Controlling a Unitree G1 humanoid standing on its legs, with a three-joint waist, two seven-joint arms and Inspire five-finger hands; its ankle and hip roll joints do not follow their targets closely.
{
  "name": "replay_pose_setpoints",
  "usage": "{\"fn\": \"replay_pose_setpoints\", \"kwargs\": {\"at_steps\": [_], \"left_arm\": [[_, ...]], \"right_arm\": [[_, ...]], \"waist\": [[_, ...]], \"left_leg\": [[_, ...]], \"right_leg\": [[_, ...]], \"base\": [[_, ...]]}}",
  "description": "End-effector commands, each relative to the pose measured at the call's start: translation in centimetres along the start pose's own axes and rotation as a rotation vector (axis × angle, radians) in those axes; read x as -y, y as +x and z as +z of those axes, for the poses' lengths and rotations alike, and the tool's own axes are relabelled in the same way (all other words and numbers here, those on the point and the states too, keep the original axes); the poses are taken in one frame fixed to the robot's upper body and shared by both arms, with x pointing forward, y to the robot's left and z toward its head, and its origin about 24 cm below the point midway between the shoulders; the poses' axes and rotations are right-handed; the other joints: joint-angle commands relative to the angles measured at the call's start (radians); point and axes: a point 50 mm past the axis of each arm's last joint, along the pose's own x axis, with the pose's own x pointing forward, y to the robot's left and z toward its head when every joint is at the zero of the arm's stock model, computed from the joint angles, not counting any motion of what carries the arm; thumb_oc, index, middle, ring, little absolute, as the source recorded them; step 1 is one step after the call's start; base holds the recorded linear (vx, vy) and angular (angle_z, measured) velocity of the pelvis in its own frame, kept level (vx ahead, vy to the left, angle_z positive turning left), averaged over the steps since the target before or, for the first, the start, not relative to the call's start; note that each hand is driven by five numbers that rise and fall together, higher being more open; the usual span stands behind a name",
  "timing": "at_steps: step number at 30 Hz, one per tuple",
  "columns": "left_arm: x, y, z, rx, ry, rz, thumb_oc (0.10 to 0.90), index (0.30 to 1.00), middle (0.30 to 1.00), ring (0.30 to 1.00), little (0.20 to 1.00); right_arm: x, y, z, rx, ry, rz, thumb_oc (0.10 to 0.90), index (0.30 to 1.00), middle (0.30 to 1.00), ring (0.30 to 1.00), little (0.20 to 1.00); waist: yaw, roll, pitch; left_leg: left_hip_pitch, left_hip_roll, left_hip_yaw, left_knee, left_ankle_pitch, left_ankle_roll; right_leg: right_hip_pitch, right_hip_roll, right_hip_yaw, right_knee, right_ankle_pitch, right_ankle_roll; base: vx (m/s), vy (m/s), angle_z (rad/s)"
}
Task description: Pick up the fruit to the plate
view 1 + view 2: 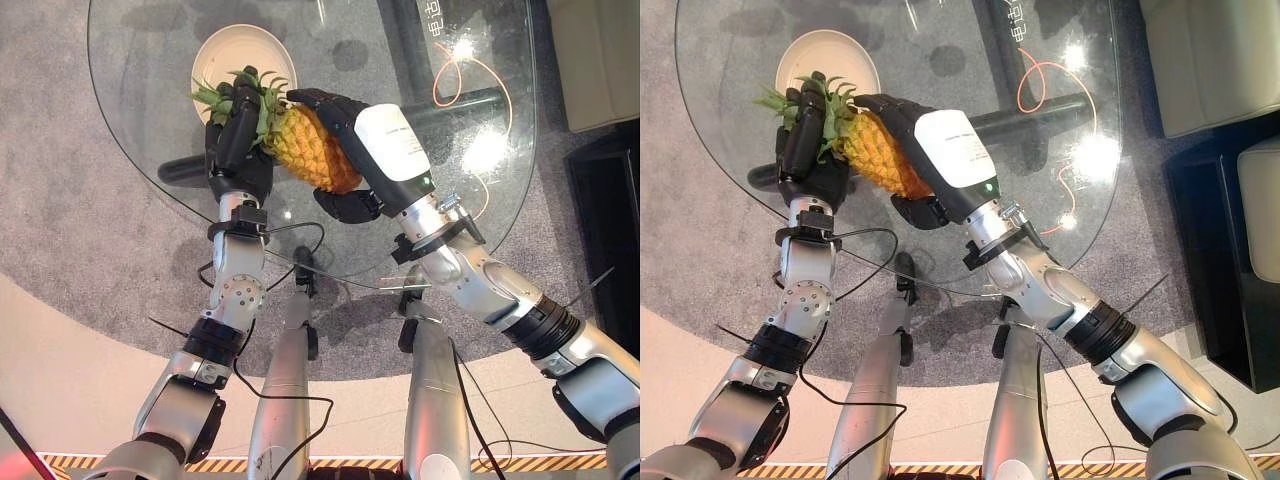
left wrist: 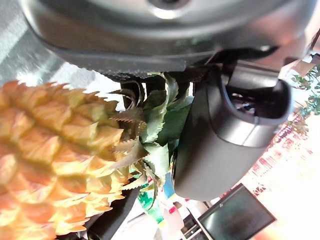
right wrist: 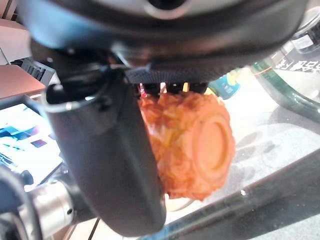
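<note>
Nearest the robot, the right hand (image 1: 385, 150), dark with a white cover on its back, is opening its fingers and thumb from the orange-yellow, scaly body of the plastic pineapple (image 1: 310, 150), letting go of it at the blunt bottom end; the right wrist view is showing the fruit's round flat base sitting just past the thick dark thumb (image 3: 107, 165). The pineapple is lying tilted above the round clear glass table (image 1: 480, 200), its body pointing toward the robot's right and its green leafy crown (image 1: 245, 95) pointing left and away. Beside it, the left hand (image 1: 238, 140) is closing on that crown, its dark fingers wrapping over the leaves while the left wrist view is showing green and brown-edged leaves pressed between the palm and the thumb (image 2: 225, 140). The left hand is thus holding the fruit, lifted off the glass. Just beyond the crown, the round cream-white plate (image 1: 225, 55) is resting on the far left part of the table, partly hidden by the leaf tips. Farther right, a thin orange cable (image 1: 455, 75) is looping on top of the glass table.
</note>
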Motion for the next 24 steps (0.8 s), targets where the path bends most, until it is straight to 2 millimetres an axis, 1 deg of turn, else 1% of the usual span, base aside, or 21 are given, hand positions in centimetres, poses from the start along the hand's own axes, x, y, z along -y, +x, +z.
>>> {"fn": "replay_pose_setpoints", "kwargs": {"at_steps": [1, 2, 8, 10, 12, 15, 19, 21, 24], "left_arm": [[6.0, 1.1, 1.9, 0.159, -0.008, -0.251, 0.1, 0.3, 0.3, 0.3, 0.2], [5.8, 1.0, 1.9, 0.162, -0.006, -0.241, 0.1, 0.3, 0.3, 0.3, 0.2], [5.4, 1.0, 2.6, 0.224, -0.021, -0.169, 0.1, 0.3, 0.3, 0.3, 0.2], [5.2, 1.1, 3.0, 0.259, -0.026, -0.135, 0.1, 0.3, 0.3, 0.3, 0.2], [4.9, 1.0, 3.1, 0.278, -0.024, -0.11, 0.1, 0.3, 0.3, 0.3, 0.2], [5.0, 1.1, 3.6, 0.315, -0.022, -0.078, 0.1, 0.3, 0.3, 0.3, 0.2], [4.9, 1.1, 3.8, 0.338, -0.011, -0.054, 0.1, 0.3, 0.3, 0.3, 0.2], [4.9, 1.2, 4.1, 0.357, -0.008, -0.044, 0.1, 0.3, 0.3, 0.3, 0.2], [4.7, 1.2, 4.3, 0.372, -0.009, -0.022, 0.1, 0.3, 0.3, 0.3, 0.2]], "right_arm": [[4.8, 3.2, 4.6, 0.24, 0.039, -0.271, 0.8, 0.9, 0.9, 0.9, 0.9], [4.7, 3.1, 4.5, 0.235, 0.043, -0.27, 0.8, 0.9, 0.9, 0.9, 0.9], [4.7, 3.1, 4.4, 0.224, 0.046, -0.285, 0.8, 0.9, 0.9, 0.9, 0.9], [4.8, 3.1, 4.3, 0.22, 0.042, -0.293, 0.8, 0.9, 0.9, 0.9, 0.9], [4.7, 3.1, 4.1, 0.213, 0.045, -0.295, 0.8, 0.9, 0.9, 0.9, 0.9], [4.9, 3.2, 4.2, 0.21, 0.041, -0.311, 0.8, 0.9, 0.9, 0.9, 0.9], [4.9, 3.2, 4.1, 0.199, 0.042, -0.323, 0.8, 0.9, 0.9, 0.9, 0.9], [5.1, 3.4, 4.0, 0.198, 0.039, -0.331, 0.8, 0.9, 0.9, 0.9, 0.9], [5.1, 3.3, 3.9, 0.195, 0.042, -0.333, 0.8, 0.9, 0.9, 0.9, 0.9]], "waist": [[0.009, -0.007, -0.02], [0.008, -0.007, -0.02], [0.009, -0.005, -0.02], [0.01, -0.005, -0.02], [0.01, -0.004, -0.02], [0.011, -0.003, -0.02], [0.011, -0.004, -0.02], [0.012, -0.003, -0.02], [0.011, -0.003, -0.02]], "left_leg": [[0.021, -0.051, 0.042, 0.043, -0.098, 0.01], [0.028, -0.051, 0.042, 0.043, -0.104, 0.009], [0.029, -0.05, 0.043, 0.038, -0.102, 0.009], [0.025, -0.05, 0.043, 0.034, -0.094, 0.009], [0.033, -0.05, 0.044, 0.033, -0.1, 0.007], [0.024, -0.049, 0.044, 0.031, -0.092, 0.007], [0.033, -0.05, 0.043, 0.03, -0.099, 0.005], [0.024, -0.049, 0.044, 0.028, -0.091, 0.006], [0.036, -0.049, 0.045, 0.027, -0.098, 0.004]], "right_leg": [[0.082, 0.035, -0.048, -0.232, 0.136, 0.025], [0.087, 0.035, -0.048, -0.229, 0.128, 0.026], [0.086, 0.035, -0.048, -0.229, 0.127, 0.026], [0.083, 0.035, -0.05, -0.232, 0.134, 0.025], [0.09, 0.034, -0.05, -0.23, 0.126, 0.026], [0.082, 0.035, -0.05, -0.233, 0.132, 0.024], [0.09, 0.035, -0.05, -0.232, 0.124, 0.025], [0.082, 0.034, -0.052, -0.235, 0.133, 0.024], [0.091, 0.034, -0.05, -0.232, 0.123, 0.025]], "base": [[0.0, 0.0, 0.0], [0.0, 0.0, 0.0], [0.0, 0.0, 0.0], [0.0, 0.0, 0.0], [0.0, 0.0, 0.0], [0.0, 0.0, 0.0], [0.0, 0.0, 0.0], [0.0, 0.0, 0.0], [0.0, 0.0, 0.0]]}}
